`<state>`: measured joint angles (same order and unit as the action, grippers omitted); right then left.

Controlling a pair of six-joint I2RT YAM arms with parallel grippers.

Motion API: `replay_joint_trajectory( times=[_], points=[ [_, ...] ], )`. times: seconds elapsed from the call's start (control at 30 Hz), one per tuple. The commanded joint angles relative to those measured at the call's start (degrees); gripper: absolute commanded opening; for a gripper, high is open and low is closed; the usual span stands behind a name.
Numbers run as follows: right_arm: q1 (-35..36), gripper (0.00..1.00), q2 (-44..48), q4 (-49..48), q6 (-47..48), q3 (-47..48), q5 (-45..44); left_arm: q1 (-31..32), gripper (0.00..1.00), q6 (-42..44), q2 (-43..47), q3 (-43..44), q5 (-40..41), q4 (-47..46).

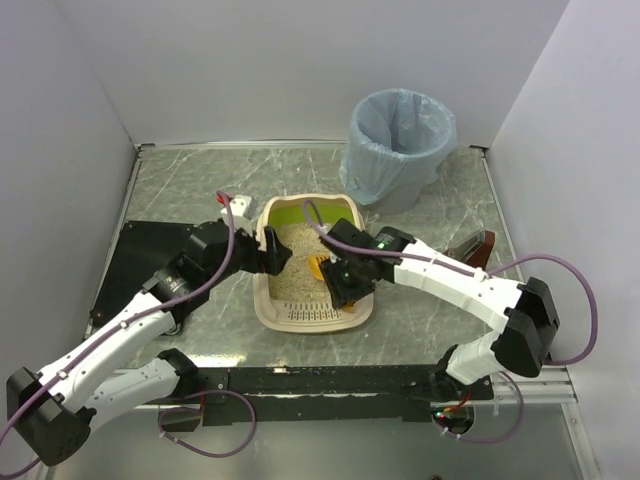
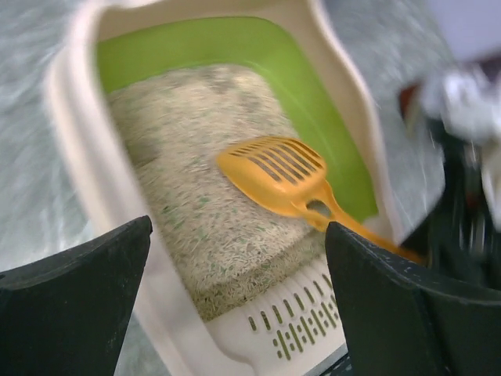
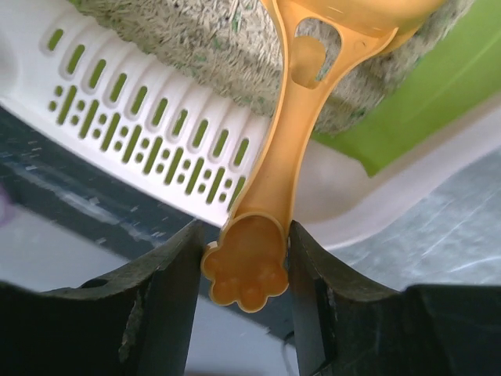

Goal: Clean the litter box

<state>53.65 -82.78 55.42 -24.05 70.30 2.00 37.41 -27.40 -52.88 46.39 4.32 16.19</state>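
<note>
The litter box (image 1: 300, 318) sits mid-table, with a cream rim, a lime-green inner wall and beige litter. My right gripper (image 1: 343, 283) is over its front rim, shut on the paw-shaped handle end of an orange slotted scoop (image 1: 318, 267). The scoop's head lies low over the litter. In the right wrist view the handle (image 3: 291, 133) runs up from between my fingers (image 3: 174, 290) over the slotted lip (image 3: 141, 110). My left gripper (image 1: 272, 260) is at the box's left rim, open and empty. Its view shows the box (image 2: 78, 157) and scoop (image 2: 278, 172) between the spread fingers (image 2: 86, 290).
A grey round bin (image 1: 398, 148) with a light-blue bag stands at the back right. A black mat (image 1: 140, 255) lies left of the box. A dark reddish object (image 1: 478, 248) lies at the right. A small white item (image 1: 232, 203) is part of the left arm's wrist.
</note>
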Motion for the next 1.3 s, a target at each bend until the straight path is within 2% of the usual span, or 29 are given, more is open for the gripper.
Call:
replay_joint_trajectory(
  times=[0.0, 0.07, 0.13, 0.17, 0.23, 0.37, 0.47, 0.57, 0.73, 0.87, 1.0, 1.1, 1.13, 1.27],
  points=[
    [-4.8, 0.20, 5.3, 1.5, -2.8, 1.3, 8.5, 0.4, 0.97, 16.3, 1.1, -4.4, -17.9, -14.9],
    [-9.2, 0.20, 7.6, 0.3, -2.8, 0.9, 14.9, 0.4, 0.97, 21.1, 0.6, -5.9, -27.6, -17.3],
    [-11.8, 0.20, 8.9, -1.5, -2.6, 0.1, 22.5, 0.6, 0.97, 26.8, 0.3, -6.7, -31.3, -20.6],
    [-13.6, 0.19, 9.4, -1.9, -2.6, -0.1, 24.3, 0.6, 0.97, 26.8, -0.5, -6.7, -33.5, -21.7],
    [-15.1, 0.19, 9.7, -2.2, -2.8, 0.0, 26.5, 0.7, 0.97, 32.4, -2.0, -5.3, -36.9, -22.6],
    [-18.2, 0.18, 9.2, -2.6, -3.3, 0.3, 33.1, 1.6, 0.97, 38.6, -10.7, 0.4, -43.6, -17.4],
    [-20.0, 0.18, 9.3, -2.7, -3.5, 0.3, 34.6, 3.8, 0.97, 45.6, -17.8, 6.5, -44.1, -11.4],
    [-21.1, 0.18, 9.3, -2.9, -3.8, 0.3, 36.3, 4.6, 0.97, 49.7, -22.2, 10.6, -49.8, -6.6],
    [-24.4, 0.18, 10.7, -3.7, -3.5, -0.6, 40.7, 4.9, 0.97, 51.5, -24.2, 9.4, -55.3, -11.3],
    [-26.0, 0.18, 11.5, -4.1, -3.5, -1.7, 43.0, 5.0, 0.97, 54.2, -27.2, 11.8, -59.9, -9.0],
    [-26.6, 0.17, 10.5, -6.3, -3.8, -2.1, 46.9, 6.0, 0.99, 54.0, -31.2, 15.1, -60.0, -7.7],
    [-26.8, 0.17, 10.4, -6.4, -3.1, -2.0, 48.4, 6.3, 0.79, 55.5, -35.1, 18.7, -61.4, -3.0],
    [-26.9, 0.17, 10.4, -6.1, -2.9, -1.9, 48.3, 6.3, 0.69, 55.3, -35.6, 19.4, -62.2, -2.0],
    [-27.7, 0.18, 10.8, -5.8, -2.7, -3.1, 47.5, 6.3, 0.37, 55.3, -36.9, 20.6, -64.4, -2.2]
  ],
)
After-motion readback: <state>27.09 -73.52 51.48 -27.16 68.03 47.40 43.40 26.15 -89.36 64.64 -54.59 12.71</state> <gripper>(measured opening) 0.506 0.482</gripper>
